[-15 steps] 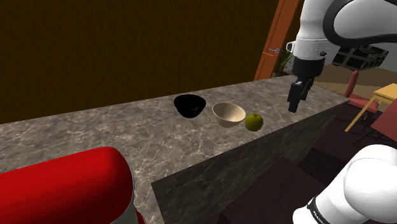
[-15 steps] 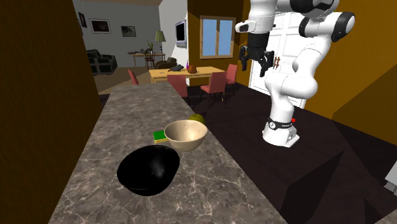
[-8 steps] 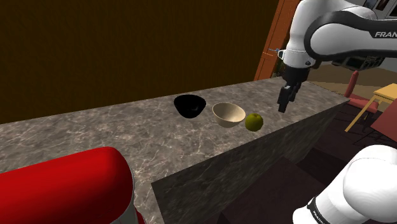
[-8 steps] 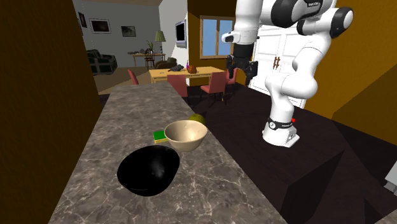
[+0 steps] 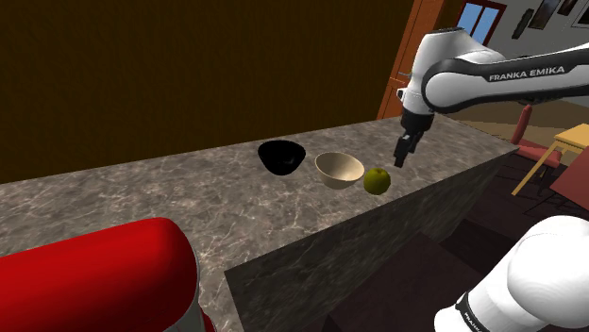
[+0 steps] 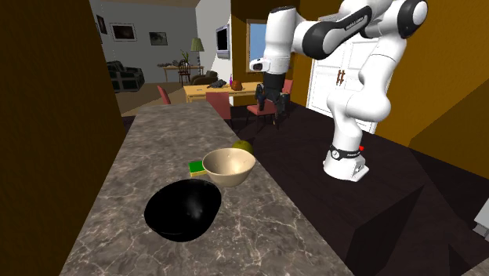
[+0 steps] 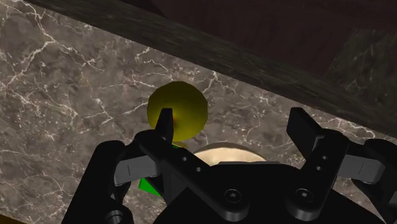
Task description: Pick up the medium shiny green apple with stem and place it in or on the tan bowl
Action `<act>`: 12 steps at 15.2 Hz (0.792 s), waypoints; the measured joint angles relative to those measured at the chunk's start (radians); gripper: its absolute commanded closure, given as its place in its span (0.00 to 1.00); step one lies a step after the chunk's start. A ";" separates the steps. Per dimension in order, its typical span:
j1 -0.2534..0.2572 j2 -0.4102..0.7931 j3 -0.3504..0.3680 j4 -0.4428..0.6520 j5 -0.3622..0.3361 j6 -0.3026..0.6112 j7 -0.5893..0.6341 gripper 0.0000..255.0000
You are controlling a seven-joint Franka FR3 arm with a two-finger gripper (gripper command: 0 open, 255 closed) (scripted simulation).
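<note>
while the gripper hung spread and empty, the apple lay below, toward the shoulder view's left. it sat off-centre, nearer one jaw.

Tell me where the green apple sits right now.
In the shoulder view the green apple rests on the marble counter near its edge, just right of the tan bowl, with the open gripper hovering nearby.

The countertop is grey stone with white veins, smooth, low sheen. The apple has smooth yellow-green skin with a faint gloss. The tan bowl is smooth and matt. The black bowl is smooth and glossy. The red appliance has a glossy shell.
</note>
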 measured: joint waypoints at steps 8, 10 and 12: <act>-0.005 0.265 -0.103 0.065 -0.002 0.290 -0.108 0.00; -0.006 0.308 -0.119 0.071 0.003 0.340 -0.128 0.00; -0.007 0.331 -0.125 0.066 0.004 0.372 -0.133 0.00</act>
